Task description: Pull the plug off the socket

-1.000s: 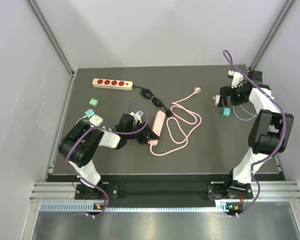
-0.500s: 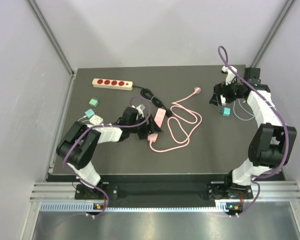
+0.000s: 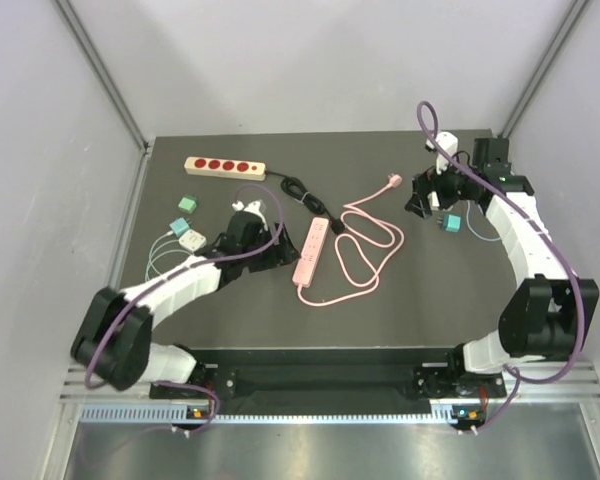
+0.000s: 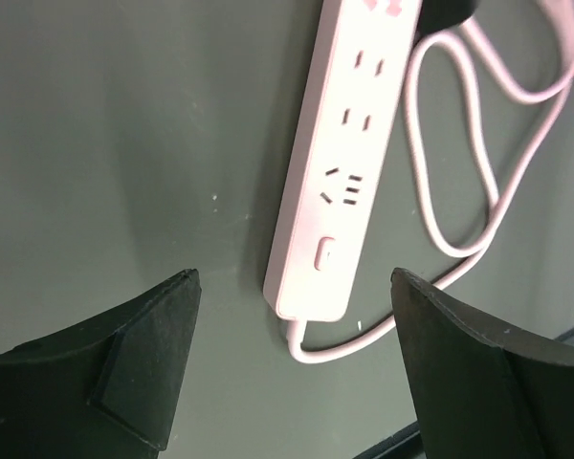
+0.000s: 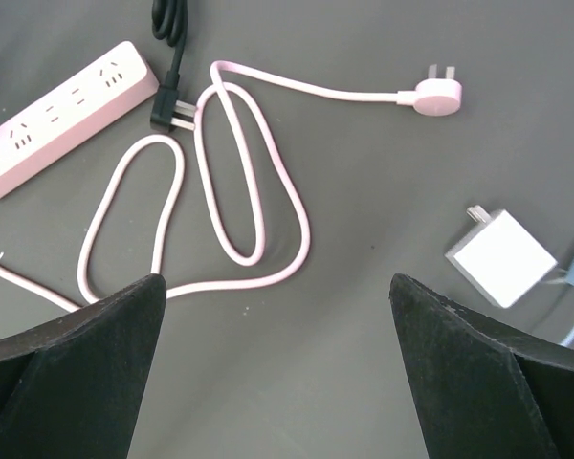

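Prongs of the black plug (image 5: 170, 113) show bare: it is out of the pink strip (image 3: 311, 250) and lies on the desk (image 3: 430, 290) just beside the strip's far end. Whether it touches the strip's corner I cannot tell. Its black cable (image 3: 302, 192) runs from there away from the strip toward a beige strip (image 3: 225, 166) with red sockets, which lies well off to the far left of the pink one.

The left gripper (image 3: 272, 250) hangs just left of the pink strip, near its middle. Its jaws stand wide and hold nothing. In the left wrist view the strip's near end, with its switch and empty sockets, shows between the two fingers on the desk beyond them.

The right gripper (image 3: 423, 197) is well to the right of the strip and farther back, above the desk. Its jaws are also spread wide and empty.

A pink cord (image 5: 316, 84) leaves the strip's near end and loops over the desk on the strip's right side, ending in a pink plug (image 5: 438, 96) that lies loose beyond the loops. A white charger (image 5: 500, 256) sits farther right of the strip than the cord. Small teal and white adapters (image 3: 187, 232) lie left of the strip, beyond the left arm.
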`<action>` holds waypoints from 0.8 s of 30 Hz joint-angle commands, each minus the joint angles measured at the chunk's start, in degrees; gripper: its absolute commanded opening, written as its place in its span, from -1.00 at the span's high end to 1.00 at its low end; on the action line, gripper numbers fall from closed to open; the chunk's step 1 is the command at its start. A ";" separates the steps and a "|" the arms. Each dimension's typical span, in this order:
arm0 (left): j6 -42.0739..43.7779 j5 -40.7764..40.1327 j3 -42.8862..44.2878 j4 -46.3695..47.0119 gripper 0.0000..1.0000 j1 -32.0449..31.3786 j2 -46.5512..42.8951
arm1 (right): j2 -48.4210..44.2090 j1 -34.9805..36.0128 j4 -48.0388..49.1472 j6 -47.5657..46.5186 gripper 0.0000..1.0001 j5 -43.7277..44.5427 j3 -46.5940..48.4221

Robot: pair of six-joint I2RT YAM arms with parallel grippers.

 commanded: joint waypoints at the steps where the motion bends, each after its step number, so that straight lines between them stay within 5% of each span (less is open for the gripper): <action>1: 4.10 -8.28 1.33 -3.83 -0.71 0.14 -10.27 | -5.13 0.42 3.93 -0.37 -0.99 0.66 -0.54; 13: 12.45 -33.17 0.54 -12.18 -0.98 0.31 -39.81 | -20.41 0.16 11.05 3.84 -1.00 12.34 -8.18; 18: 16.93 -38.62 3.35 -18.06 -0.98 0.32 -46.34 | -26.14 -0.81 15.97 13.31 -0.99 29.26 -12.48; 24: 23.25 -43.89 7.39 -24.04 -0.98 0.32 -49.77 | -30.27 -2.83 14.57 18.25 -0.99 34.31 -15.03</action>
